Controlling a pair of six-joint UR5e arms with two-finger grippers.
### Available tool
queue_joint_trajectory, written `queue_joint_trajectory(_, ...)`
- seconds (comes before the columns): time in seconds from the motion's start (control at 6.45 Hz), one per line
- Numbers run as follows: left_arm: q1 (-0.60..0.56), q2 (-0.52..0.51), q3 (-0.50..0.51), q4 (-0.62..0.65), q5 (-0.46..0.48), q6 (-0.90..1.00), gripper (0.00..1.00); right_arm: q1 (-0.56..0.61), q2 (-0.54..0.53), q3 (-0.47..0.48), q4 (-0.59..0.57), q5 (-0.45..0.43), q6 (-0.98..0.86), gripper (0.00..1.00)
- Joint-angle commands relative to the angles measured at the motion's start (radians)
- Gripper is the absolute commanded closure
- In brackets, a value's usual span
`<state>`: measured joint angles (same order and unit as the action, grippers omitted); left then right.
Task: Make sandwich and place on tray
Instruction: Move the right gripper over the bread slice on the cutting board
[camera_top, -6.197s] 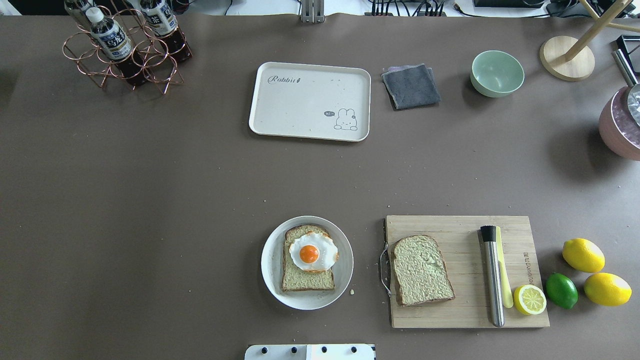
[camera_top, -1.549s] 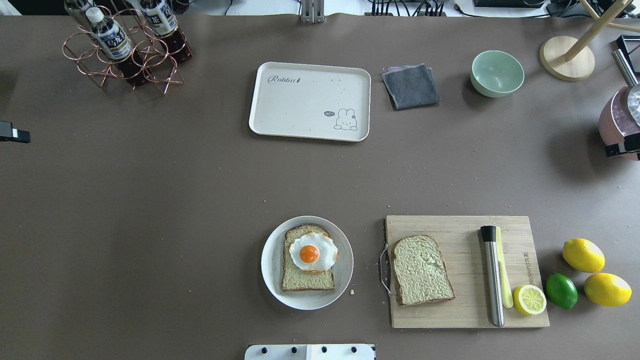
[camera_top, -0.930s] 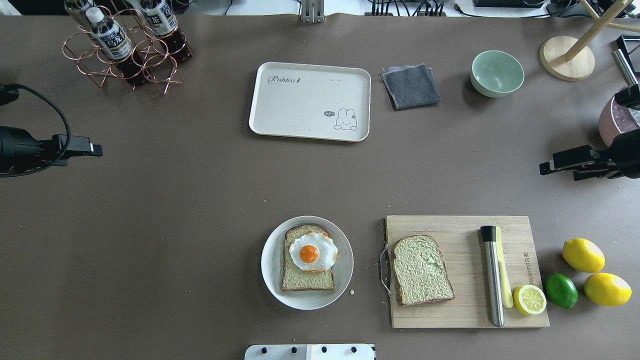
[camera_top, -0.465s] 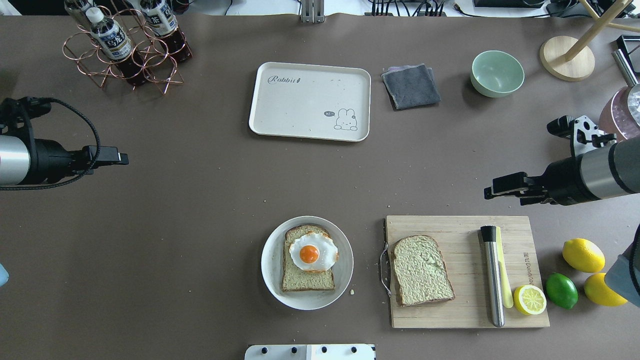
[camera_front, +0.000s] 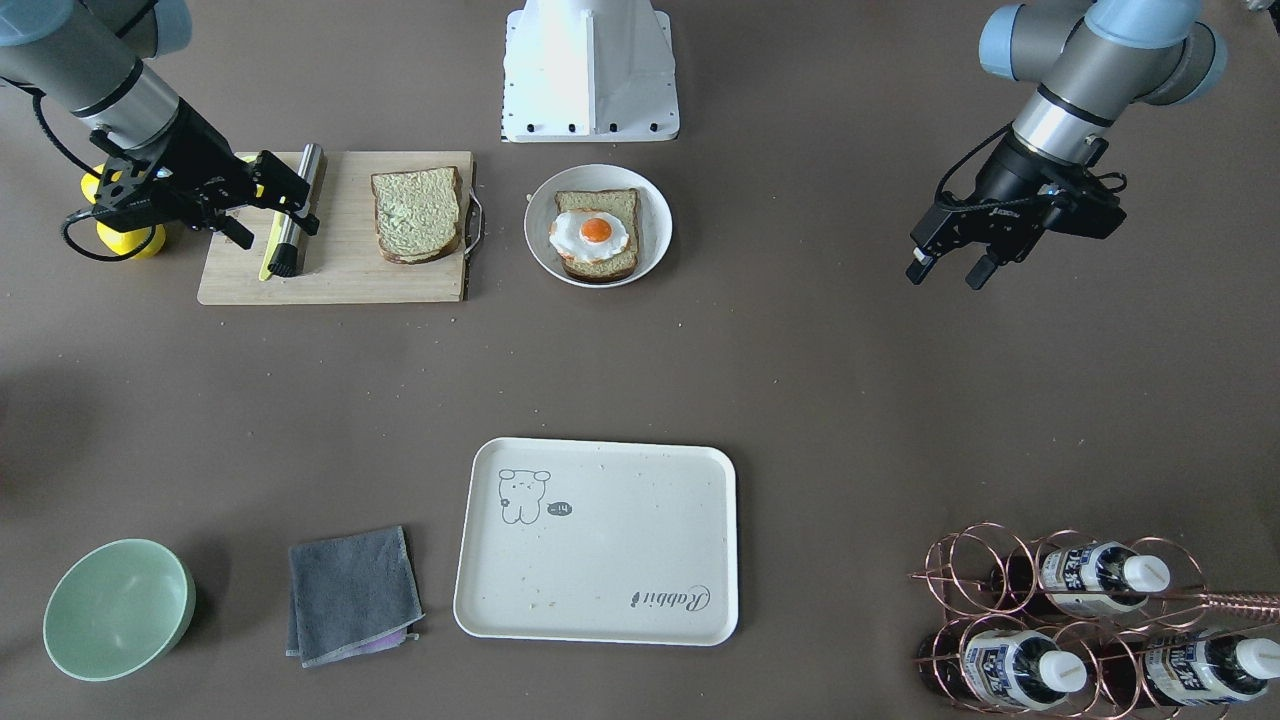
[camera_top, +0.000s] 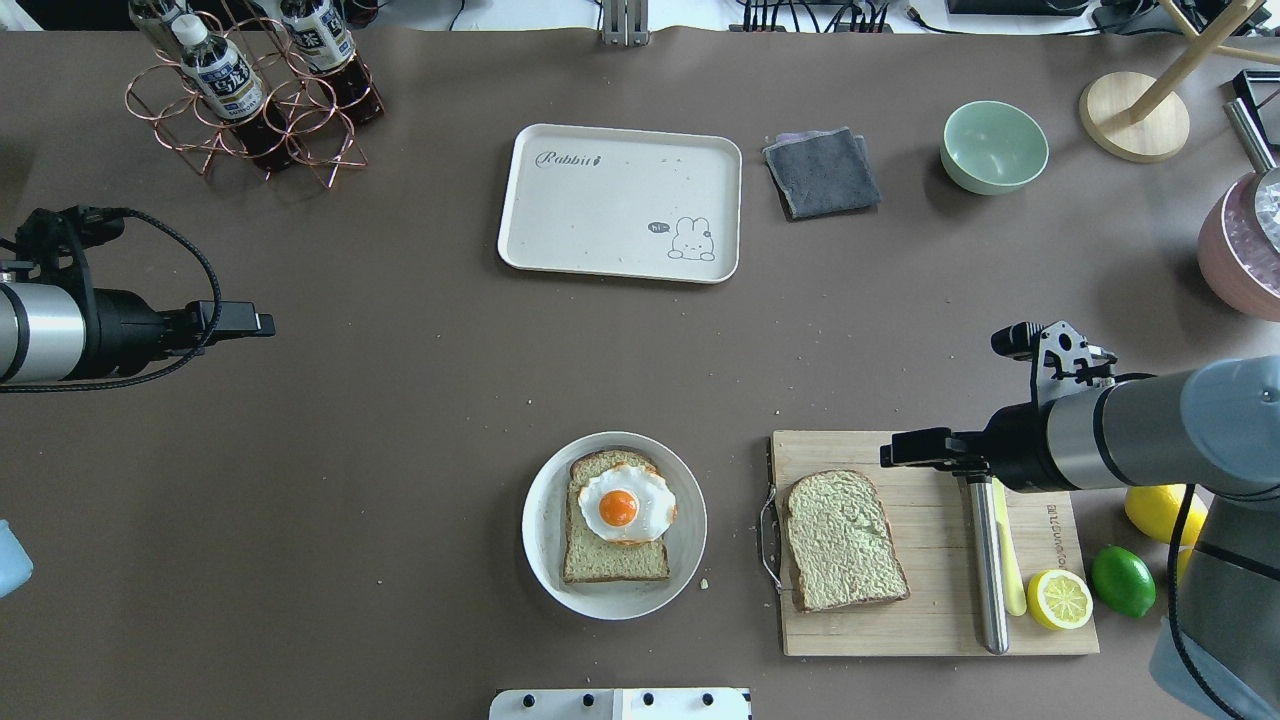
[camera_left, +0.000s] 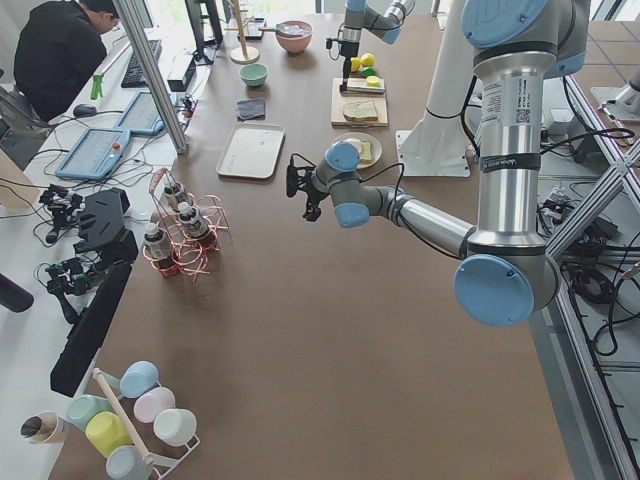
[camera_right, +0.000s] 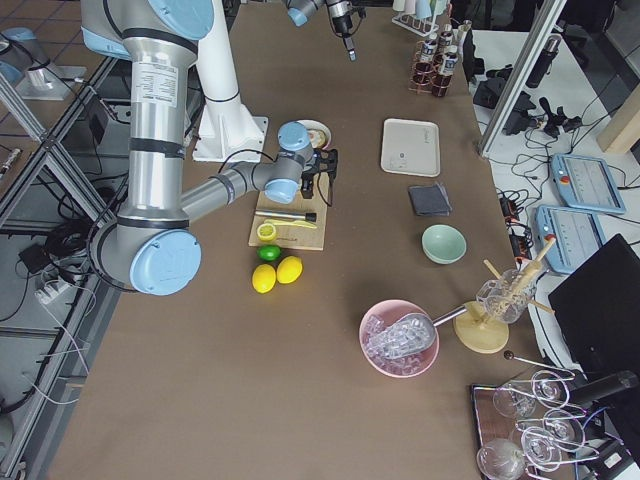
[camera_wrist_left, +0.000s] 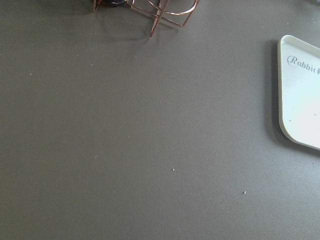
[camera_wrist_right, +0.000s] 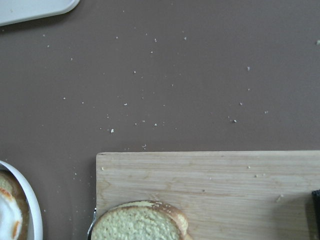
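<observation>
The sandwich is in two parts, not put together. The spread slice (camera_top: 845, 540) lies flat on the wooden cutting board (camera_top: 930, 625), close to the board's handle end. The egg slice (camera_top: 612, 555) lies on the round white plate (camera_top: 540, 540), just beside the board, with the fried egg on top of it (the yolk faces up). The two slices are apart and do not touch.

The tray (camera_top: 620, 203) is on the far side of the table (camera_top: 400, 400) from the robot, well apart from both slices – only a few crumbs lie on it.

The right gripper (camera_top: 900, 452) hovers over the far edge of the cutting board, between the spread slice and the black end of the steel tool (camera_top: 988, 570). Its fingers are spread apart and carry nothing. Its wrist camera looks down on the board's edge and the top crust of the spread slice.

The left gripper (camera_front: 945, 270) hangs above bare table on the robot's left, well apart from the plate; its jaws are also parted and hold nothing.

Beside the steel tool lie a half lemon (camera_top: 1060, 598) and, off the board, a lime (camera_top: 1122, 580). Next to the tray are a grey cloth (camera_top: 822, 172) and a green bowl (camera_top: 994, 147). A copper bottle rack (camera_top: 250, 110) stands at the far left corner.
</observation>
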<state>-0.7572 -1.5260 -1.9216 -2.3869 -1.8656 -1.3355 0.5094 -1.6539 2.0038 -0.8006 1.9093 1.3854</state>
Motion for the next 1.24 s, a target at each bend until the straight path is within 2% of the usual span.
queue_joint_trajectory(0.0, 0.001, -0.002, 0.003, 0.0, 0.003, -0.001, 0.02, -0.086, -0.003, -0.002, 0.011, -0.056, 0.017, 0.0)
queue_joint_trajectory(0.31, 0.001, -0.002, 0.006, 0.0, 0.003, -0.001, 0.02, -0.17, -0.009, -0.017, 0.008, -0.148, 0.018, 0.01)
queue_joint_trajectory(0.46, 0.001, -0.002, 0.007, 0.0, 0.003, -0.001, 0.02, -0.184, -0.003, -0.032, 0.008, -0.159, 0.018, 0.02)
queue_joint_trajectory(0.62, 0.001, 0.0, 0.007, 0.0, 0.003, -0.001, 0.02, -0.189, 0.002, -0.048, 0.006, -0.17, 0.018, 0.13)
queue_joint_trajectory(0.77, 0.001, 0.0, 0.009, 0.0, 0.003, -0.001, 0.02, -0.19, 0.003, -0.053, 0.006, -0.176, 0.018, 0.32)
queue_joint_trajectory(0.93, 0.001, 0.0, 0.01, 0.0, 0.003, -0.001, 0.02, -0.192, 0.008, -0.053, 0.006, -0.176, 0.018, 0.38)
queue_joint_trajectory(1.08, 0.001, 0.0, 0.012, -0.001, 0.003, -0.001, 0.02, -0.192, 0.008, -0.051, 0.006, -0.177, 0.018, 0.72)
